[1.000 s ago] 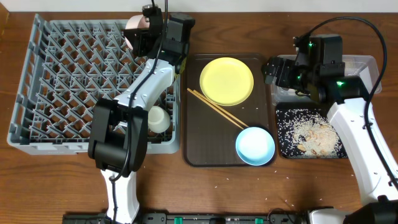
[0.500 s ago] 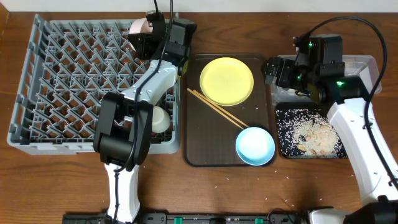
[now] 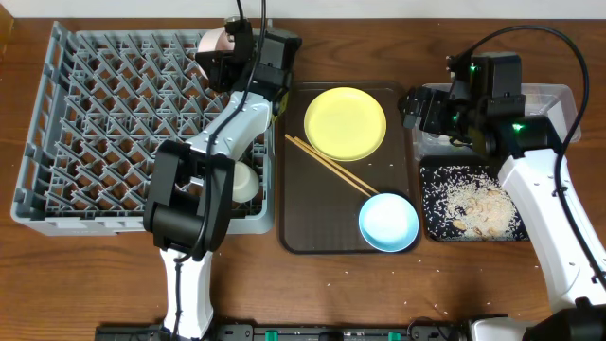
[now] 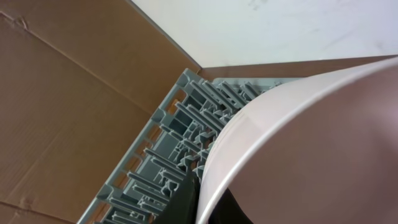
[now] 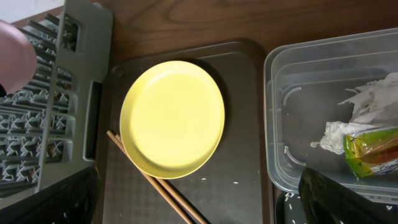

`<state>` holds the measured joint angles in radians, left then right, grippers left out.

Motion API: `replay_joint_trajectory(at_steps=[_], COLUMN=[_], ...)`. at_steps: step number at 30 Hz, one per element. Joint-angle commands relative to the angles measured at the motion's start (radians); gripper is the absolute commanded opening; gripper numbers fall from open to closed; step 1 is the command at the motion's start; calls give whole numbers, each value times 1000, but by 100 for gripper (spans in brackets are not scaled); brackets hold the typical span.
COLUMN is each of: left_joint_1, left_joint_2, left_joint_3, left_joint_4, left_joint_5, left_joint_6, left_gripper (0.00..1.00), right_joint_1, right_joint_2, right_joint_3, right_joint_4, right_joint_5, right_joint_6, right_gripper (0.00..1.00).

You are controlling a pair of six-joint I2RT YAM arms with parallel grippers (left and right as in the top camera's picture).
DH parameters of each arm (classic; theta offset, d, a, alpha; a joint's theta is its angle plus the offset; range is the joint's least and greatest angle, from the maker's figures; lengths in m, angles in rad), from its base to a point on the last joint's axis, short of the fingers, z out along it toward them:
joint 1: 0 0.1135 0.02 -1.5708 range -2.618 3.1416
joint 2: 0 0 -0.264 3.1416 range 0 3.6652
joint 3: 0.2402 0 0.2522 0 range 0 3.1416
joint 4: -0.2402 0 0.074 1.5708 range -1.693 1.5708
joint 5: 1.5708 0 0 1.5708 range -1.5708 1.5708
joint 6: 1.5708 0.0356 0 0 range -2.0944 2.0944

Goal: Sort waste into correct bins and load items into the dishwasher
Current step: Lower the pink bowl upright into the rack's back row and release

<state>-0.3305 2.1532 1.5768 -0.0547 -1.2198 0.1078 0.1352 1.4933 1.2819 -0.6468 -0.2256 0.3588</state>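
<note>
My left gripper (image 3: 225,55) is shut on the rim of a pinkish-white bowl (image 3: 210,43), holding it tilted over the far right corner of the grey dish rack (image 3: 104,114). In the left wrist view the bowl (image 4: 311,143) fills the lower right of the frame, beside the rack (image 4: 174,149). A white cup (image 3: 241,180) stands in the rack's near right corner. The yellow plate (image 3: 346,123), chopsticks (image 3: 331,166) and light blue bowl (image 3: 388,223) lie on the brown tray (image 3: 303,213). My right gripper (image 3: 421,106) is open and empty over the clear tub's left edge.
The clear tub (image 5: 292,118) holds the green-and-yellow wrapper (image 5: 373,152) and crumpled white paper (image 5: 367,102). The black tray (image 3: 426,227) holds rice and beige scraps (image 3: 478,204). Stray rice grains lie on the table in front of the brown tray.
My left gripper has moved slightly toward the rack's far right corner with the bowl, and the left arm's elbow shifted right. The right arm has not moved.
</note>
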Motion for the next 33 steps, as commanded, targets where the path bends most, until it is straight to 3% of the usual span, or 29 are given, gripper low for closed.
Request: replay_joint_trajectory(at_steps=[1,9,33], left_joint_1=[-17,-19,-5], left_joint_2=[15,15,15], left_joint_3=[-3,-3,-3], left_joint_4=[-2,177,177], left_joint_5=[-2,-76,8], left_joint_6=[48,237,258], left_gripper=[8,8,8], right_joint_1=[3,3,3], right_joint_2=[-2,-2,-2], right_joint_3=[12,12,12], right_joint_4=[-1,-1,-1], right_joint_5=[12,12,12], right_joint_6=[0,0,0], right_gripper=[99,99,99])
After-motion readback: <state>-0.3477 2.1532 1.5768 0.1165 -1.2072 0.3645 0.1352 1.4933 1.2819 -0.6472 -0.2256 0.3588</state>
